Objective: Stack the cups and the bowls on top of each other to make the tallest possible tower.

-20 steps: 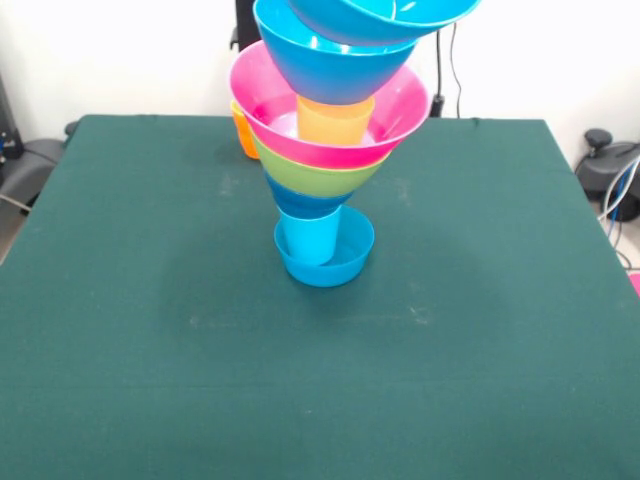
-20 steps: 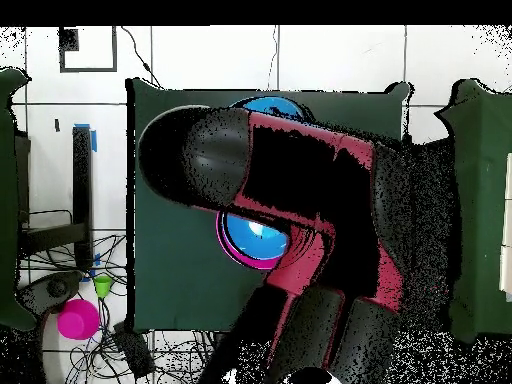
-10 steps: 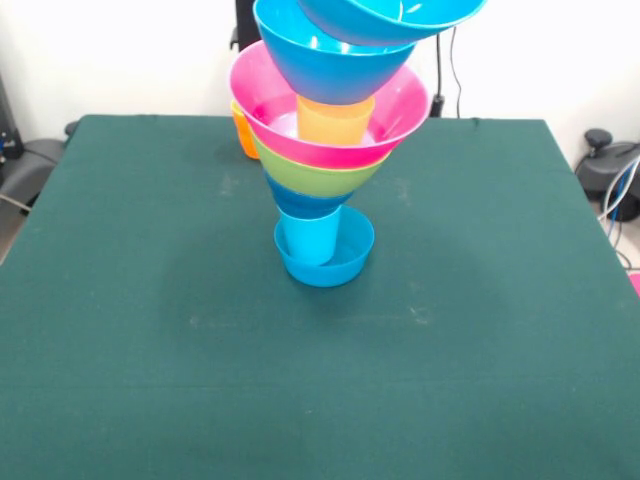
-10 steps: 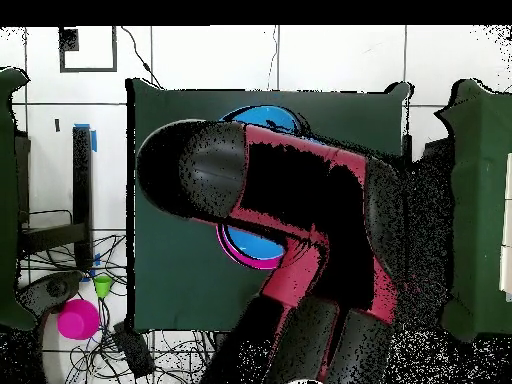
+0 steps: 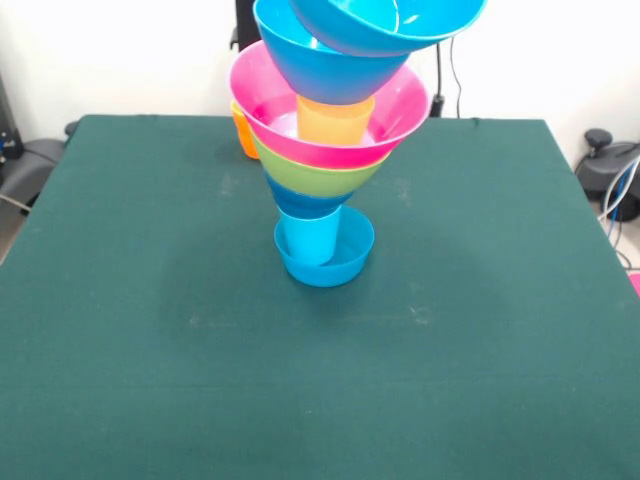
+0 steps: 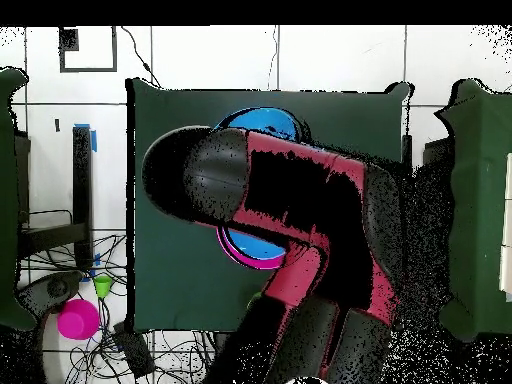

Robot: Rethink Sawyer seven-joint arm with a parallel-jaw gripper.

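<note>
At mid-table in the front view, the tower point(image 5: 330, 150) stands tall, a tilted blue bowl point(image 5: 395, 22) at its top, an orange cup point(image 5: 243, 132) unstacked behind. Overhead, the arm point(image 6: 290, 215) covers the stack; claw state can't be told

Green table point(image 5: 150, 380) fills the front view and carries faint pale scuffs. White wall point(image 5: 120, 50) stands behind it. A black cable point(image 5: 441, 70) hangs down the wall to the table's far edge. Dark equipment with cables point(image 5: 612, 175) lies off the table's right side; a dark object point(image 5: 25, 165) lies off its left side.

Overhead view: white tiled floor point(image 6: 340, 55) with dark grout lines surrounds the table. A magenta bowl point(image 6: 77, 320) and a small green funnel-like item point(image 6: 102, 287) sit among tangled cables point(image 6: 110, 345) on the floor. Blue tape point(image 6: 91, 137) marks a dark upright strip point(image 6: 81, 190).
</note>
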